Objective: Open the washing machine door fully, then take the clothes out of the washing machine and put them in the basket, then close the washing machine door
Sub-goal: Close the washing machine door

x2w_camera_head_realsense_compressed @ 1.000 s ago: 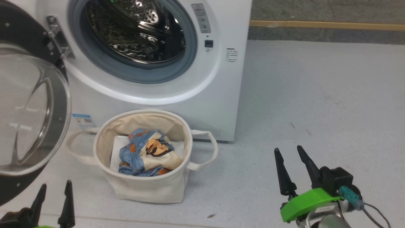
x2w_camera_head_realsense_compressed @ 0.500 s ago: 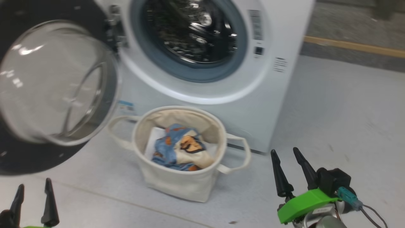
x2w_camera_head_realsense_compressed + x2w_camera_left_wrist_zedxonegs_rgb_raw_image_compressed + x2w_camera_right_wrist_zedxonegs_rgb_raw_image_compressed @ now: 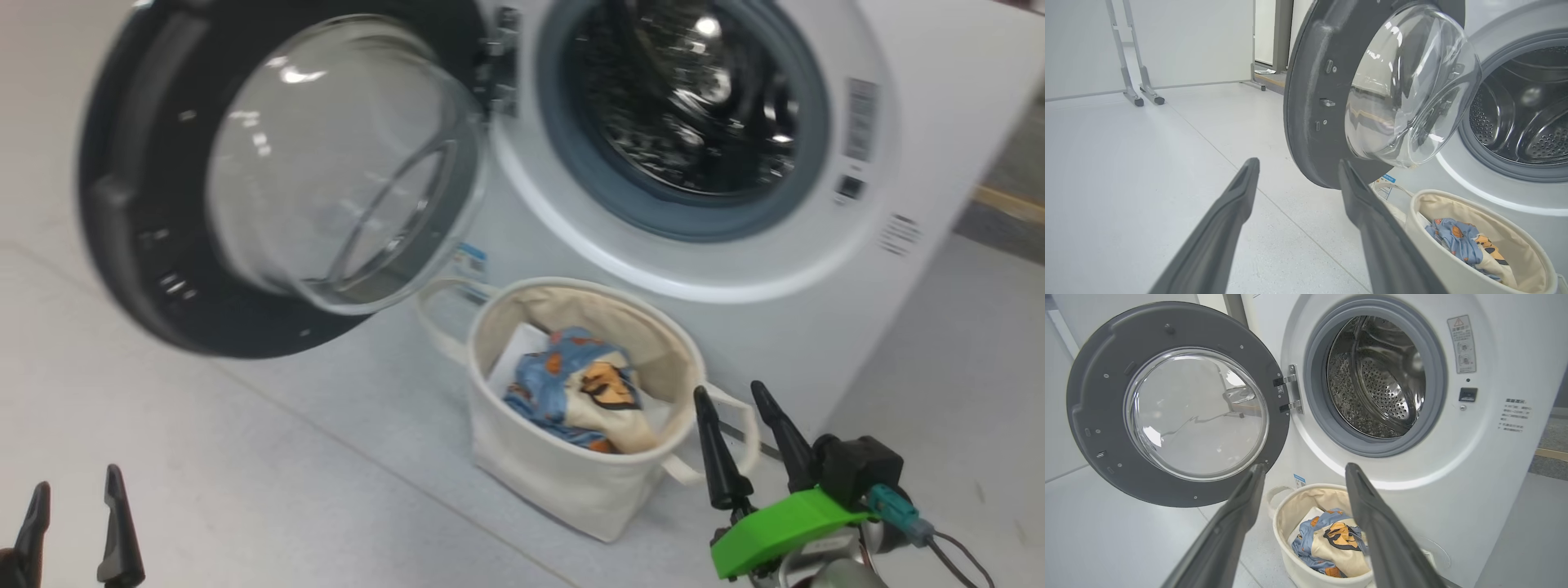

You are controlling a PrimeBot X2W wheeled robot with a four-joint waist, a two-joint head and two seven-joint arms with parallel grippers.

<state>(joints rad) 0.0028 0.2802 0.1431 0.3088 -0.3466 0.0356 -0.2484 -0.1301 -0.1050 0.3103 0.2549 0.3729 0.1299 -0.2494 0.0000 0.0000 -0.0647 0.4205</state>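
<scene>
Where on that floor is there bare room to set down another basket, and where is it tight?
The widest bare floor lies left of the basket, in front of the open washing machine door. Another free patch sits right of the washing machine. It is crowded before the drum opening, where the basket stands close to the machine beside the door.
</scene>
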